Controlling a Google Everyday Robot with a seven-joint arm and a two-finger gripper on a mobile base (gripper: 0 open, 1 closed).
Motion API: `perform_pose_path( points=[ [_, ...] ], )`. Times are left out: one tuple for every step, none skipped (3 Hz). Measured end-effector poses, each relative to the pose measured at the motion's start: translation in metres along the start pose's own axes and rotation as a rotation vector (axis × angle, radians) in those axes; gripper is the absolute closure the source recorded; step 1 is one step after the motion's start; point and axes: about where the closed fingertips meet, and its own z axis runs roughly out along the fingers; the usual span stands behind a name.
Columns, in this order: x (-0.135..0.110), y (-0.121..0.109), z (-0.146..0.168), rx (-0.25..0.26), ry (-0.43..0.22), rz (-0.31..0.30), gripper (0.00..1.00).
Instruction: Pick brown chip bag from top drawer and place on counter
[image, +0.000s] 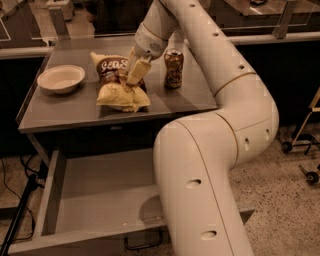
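Note:
The brown chip bag (119, 94) lies on the counter (192, 99), its dark brown top with white lettering to the back and its pale yellow part to the front. My gripper (134, 80) reaches down from the arm onto the bag's middle. Its fingers are opening at the crinkled bag, which rests on the counter. The top drawer (95, 200) stands pulled open below the counter. It holds nothing that I can see, and its dark loop handle (142, 245) shows at the front edge. My arm hides the drawer's right part.
A pale bowl (61, 78) sits on the counter's left. A small brown-gold drink can (173, 68) stands upright just right of the gripper. A long dark-fronted counter with a pale rail (270, 37) runs behind. Wheeled legs (300, 145) stand on the floor at right.

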Motion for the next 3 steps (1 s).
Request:
perform_pose_path(
  points=[
    [0.0, 0.0, 0.0, 0.0, 0.0, 0.0, 0.11],
    [0.0, 0.0, 0.0, 0.0, 0.0, 0.0, 0.0],
    [0.0, 0.0, 0.0, 0.0, 0.0, 0.0, 0.0]
  ],
)
